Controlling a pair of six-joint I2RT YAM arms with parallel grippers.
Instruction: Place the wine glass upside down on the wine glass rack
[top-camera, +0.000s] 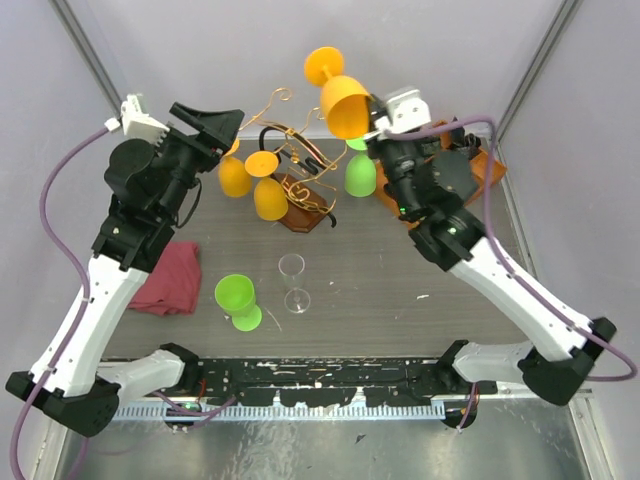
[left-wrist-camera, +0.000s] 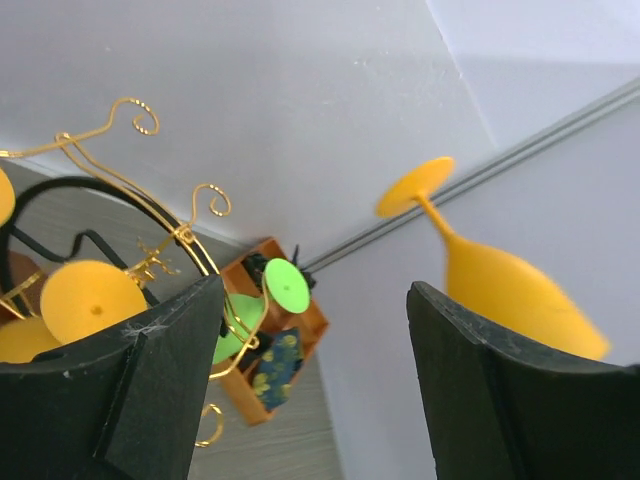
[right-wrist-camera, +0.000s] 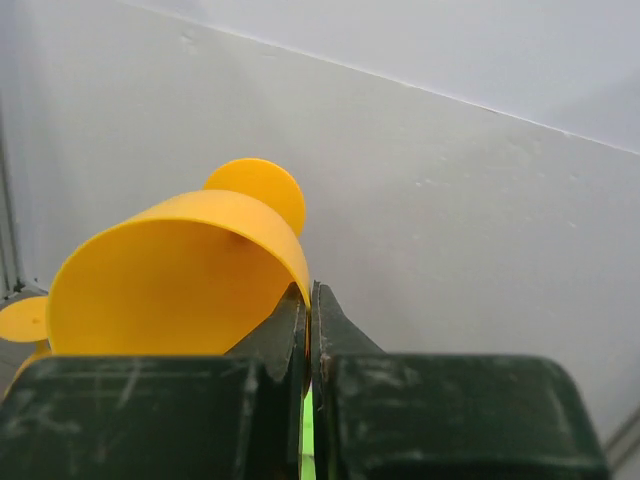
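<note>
As my right gripper (top-camera: 376, 124) (right-wrist-camera: 310, 296) pinches rim of orange wine glass (top-camera: 345, 105) (right-wrist-camera: 180, 270), jaws clamped on thin wall, glass hangs tilted in air over far edge of worktop, foot toward far wall, just right of wine glass rack (top-camera: 290, 150) top. Rack stands mid far edge; two orange glasses (top-camera: 250, 185) hang on its left arms. My left gripper (top-camera: 215, 122) (left-wrist-camera: 315, 290), jaws wide apart, nothing between them, hovers at rack's left side.

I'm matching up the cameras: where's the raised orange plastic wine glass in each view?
Top external: orange plastic wine glass top centre, in right gripper.
Left wrist: glass at right, tilted.
Right wrist: glass left of centre, mouth facing camera.
Shared landmark: gold wire rack, not in right wrist.
</note>
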